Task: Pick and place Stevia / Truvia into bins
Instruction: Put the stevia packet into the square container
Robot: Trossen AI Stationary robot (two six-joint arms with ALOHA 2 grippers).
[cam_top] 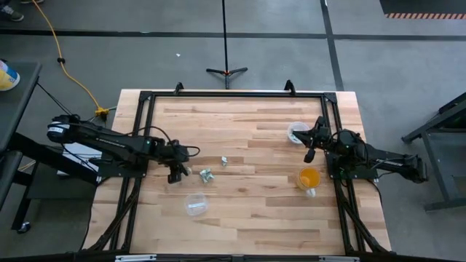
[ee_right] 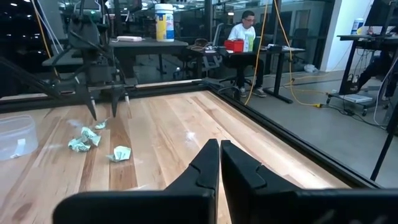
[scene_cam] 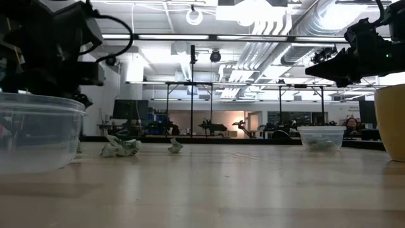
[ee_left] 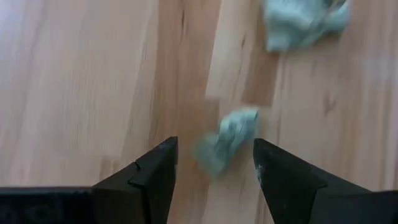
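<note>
Three crumpled pale green-and-white Stevia packets lie on the table: one (cam_top: 188, 171), a larger one (cam_top: 206, 175) and one (cam_top: 224, 161). My left gripper (cam_top: 175, 175) is open, pointing down over the nearest packet (ee_left: 227, 142); its fingers stand on either side without touching. The larger packet (ee_left: 301, 23) lies just beyond. One clear bin (cam_top: 195, 204) stands near the left gripper with no packet inside it. The other clear bin (cam_top: 297, 132) stands by my right gripper (cam_top: 309, 151), which is shut (ee_right: 219, 155) and raised above the table.
An orange translucent cup (cam_top: 309, 178) stands near the table's right edge, beside the right arm. A black frame (cam_top: 233, 93) runs around the tabletop. Bare wood lies between the packets and the right arm. A person (ee_right: 244, 28) sits at a desk beyond the table.
</note>
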